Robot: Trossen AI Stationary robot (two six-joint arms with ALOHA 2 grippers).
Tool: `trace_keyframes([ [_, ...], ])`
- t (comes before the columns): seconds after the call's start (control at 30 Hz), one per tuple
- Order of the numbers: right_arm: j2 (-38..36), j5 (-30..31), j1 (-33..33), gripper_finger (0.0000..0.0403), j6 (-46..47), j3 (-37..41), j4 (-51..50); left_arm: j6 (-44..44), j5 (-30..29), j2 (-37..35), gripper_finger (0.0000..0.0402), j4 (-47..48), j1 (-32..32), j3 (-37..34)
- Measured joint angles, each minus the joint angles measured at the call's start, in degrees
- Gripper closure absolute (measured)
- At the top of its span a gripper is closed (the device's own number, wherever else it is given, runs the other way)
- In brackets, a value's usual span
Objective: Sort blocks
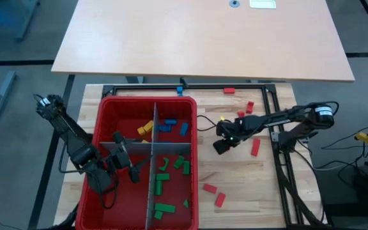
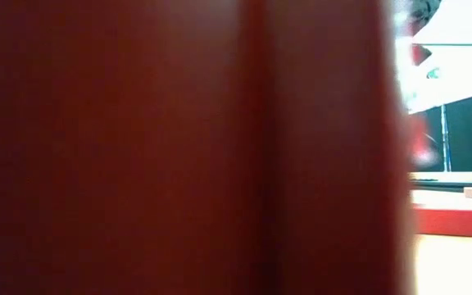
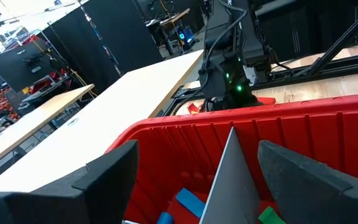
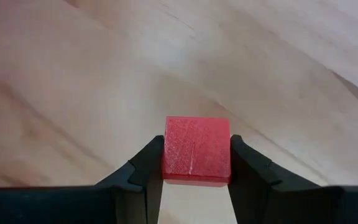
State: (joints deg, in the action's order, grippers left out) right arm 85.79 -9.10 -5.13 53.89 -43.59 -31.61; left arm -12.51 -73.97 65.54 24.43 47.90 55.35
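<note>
A red block (image 4: 196,149) is clamped between the right end effector (image 1: 224,142) fingers; the red bin (image 1: 193,128) lies just beside it, toward the left end effector (image 1: 125,158), held apart over the bin.

Red block (image 4: 196,149) btwn dark fingers (image 4: 143,171); red bin (image 1: 107,108) (grey dividers (image 1: 152,191)).

Right claw (image 1: 221,144) sits mid-counter, arm stretched in from the right edge, fingers clamped tight. Left claw (image 1: 131,167) hangs spread wide over the red bin.
</note>
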Motion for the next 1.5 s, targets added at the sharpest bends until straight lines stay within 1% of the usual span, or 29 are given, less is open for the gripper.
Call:
trace_keyframes([
  [0.17,-5.82,0.11,0.02,0.0284,-0.15,-0.44,0.13,0.12,0.01,0.00,0.0086,0.20,0.00,0.00],
  [0.37,-14.99,1.70,0.02,0.0284,-1.52,-2.72,0.67,2.98,0.01,0.00,0.0086,0.31,-0.02,0.00],
  [0.47,-19.35,2.88,0.04,0.0284,-2.51,-4.48,2.18,7.38,0.03,0.00,0.0086,0.25,-0.02,0.00],
  [0.57,-22.80,2.97,0.04,0.0284,-3.92,-6.10,7.29,12.63,0.07,0.00,0.0086,-0.26,-0.52,0.00],
  [0.7,-24.76,2.84,0.26,0.0284,-7.12,-9.47,13.25,17.72,0.08,0.00,0.0086,-1.60,-2.47,0.00],
  [0.8,-24.13,2.69,0.87,0.0284,-9.89,-12.50,15.61,21.61,0.36,0.00,0.0086,-3.36,-4.75,-0.01],
  [0.87,-22.92,2.65,1.38,0.0284,-11.57,-14.54,17.39,24.66,2.23,0.00,0.0086,-5.49,-6.72,-0.02],
  [1.0,-18.83,2.62,2.70,0.0284,-14.52,-18.78,17.53,33.76,8.70,1.46,0.0086,-13.24,-11.17,-0.07],
  [1.13,-13.45,2.45,4.56,0.0284,-16.74,-23.07,17.44,45.70,13.99,5.56,0.0086,-22.65,-14.66,-0.07],
  [1.2,-10.78,1.42,5.51,0.0284,-18.05,-25.06,17.53,50.86,14.81,8.10,0.0086,-27.16,-15.96,-0.07],
  [1.3,-7.64,-0.44,6.55,0.0284,-19.07,-26.75,20.27,56.96,14.94,11.48,0.0086,-32.39,-17.30,-0.07],
  [1.4,-5.36,-4.01,6.95,0.0284,-19.19,-27.26,24.38,59.91,14.99,13.77,0.0086,-36.64,-18.34,-0.07],
  [1.5,-4.08,-4.89,7.02,0.0284,-19.19,-27.26,26.86,60.31,15.96,15.03,0.0086,-39.38,-19.16,-0.07],
])
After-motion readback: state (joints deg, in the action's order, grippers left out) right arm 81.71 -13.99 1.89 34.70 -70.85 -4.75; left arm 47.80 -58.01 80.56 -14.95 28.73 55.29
